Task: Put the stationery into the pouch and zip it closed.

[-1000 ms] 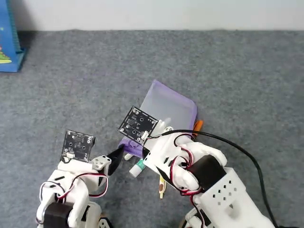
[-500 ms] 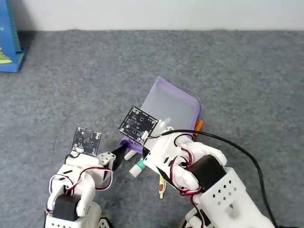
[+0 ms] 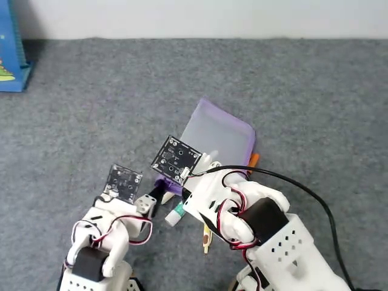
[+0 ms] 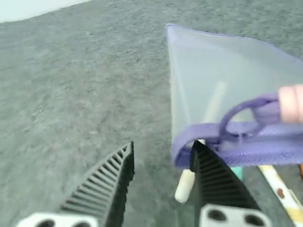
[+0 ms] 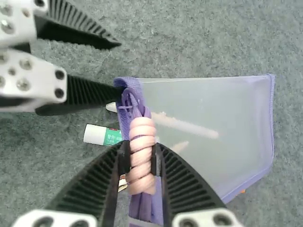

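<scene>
Pouch (image 4: 222,80) corner against left tool (image 4: 162,144)

Green label on the glue stick (image 5: 100,135) seems printed, but too small to read.

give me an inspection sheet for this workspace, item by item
surface: grey carpet-like mat, flat, no spills seen
job's things: translucent, purple-trimmed pouch, mouth end held up off the mat by the zip pull; glue stick and pencil outside it on the mat; orange item peeking out beside the pouch; pale sticks show through the pouch, cannot tell if inside or underneath
clutter: blue box at the mat's edge
grippers: left gripper open, one finger at the pouch's mouth corner; right gripper shut on pink zip pull
cables: black cable running over the right arm
surroundings: white wall behind the mat
</scene>
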